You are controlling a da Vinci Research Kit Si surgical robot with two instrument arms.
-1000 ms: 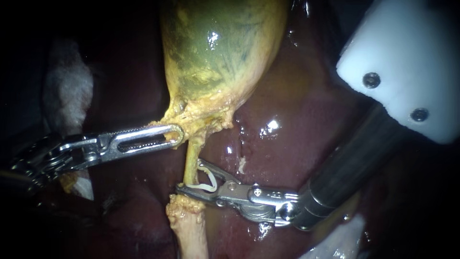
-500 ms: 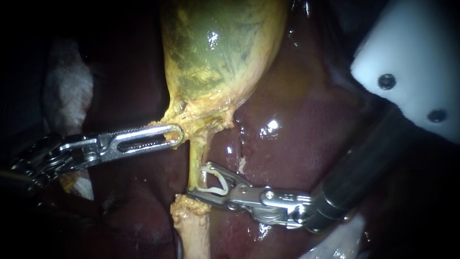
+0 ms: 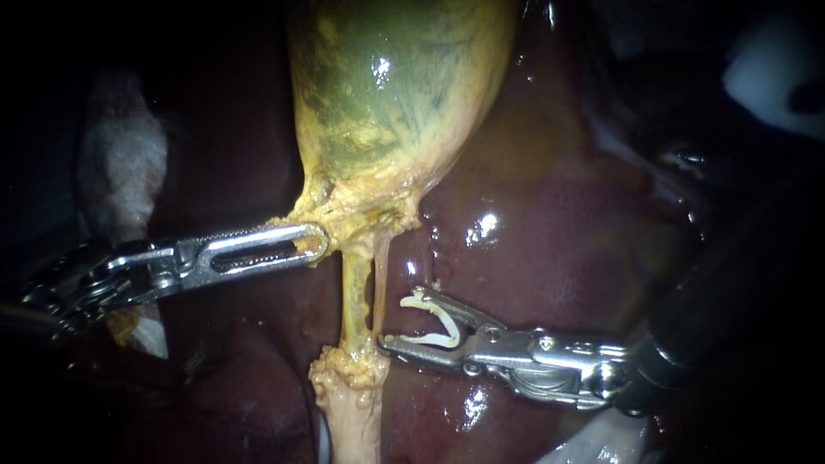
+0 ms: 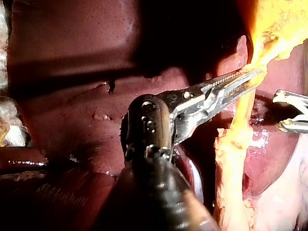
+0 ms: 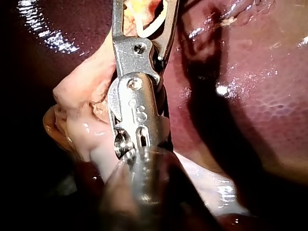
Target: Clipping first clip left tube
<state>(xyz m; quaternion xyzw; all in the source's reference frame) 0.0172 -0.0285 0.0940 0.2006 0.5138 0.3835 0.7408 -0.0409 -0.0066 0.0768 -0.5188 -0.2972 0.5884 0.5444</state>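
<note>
The gallbladder (image 3: 387,94) lies on the liver (image 3: 550,223), neck down, and the left tube (image 3: 354,301) runs straight down from the neck, with a thinner tube (image 3: 381,275) just beside it. The left instrument (image 3: 314,242) lies nearly level, its jaws clamped on the gallbladder's neck. The right instrument (image 3: 395,320) also lies nearly level, its jaws holding an open clip (image 3: 450,329) whose mouth faces the tubes, beside the thinner tube and around neither.

Greenish-yellow gallbladder (image 3: 395,94) in the upper middle, glossy, narrowing downward to a ragged yellow neck. Dark red liver (image 3: 550,223) behind it and to both sides, wet, with bright glints. In shadow beside the liver, a pale wad of gauze-like material (image 3: 120,172).
</note>
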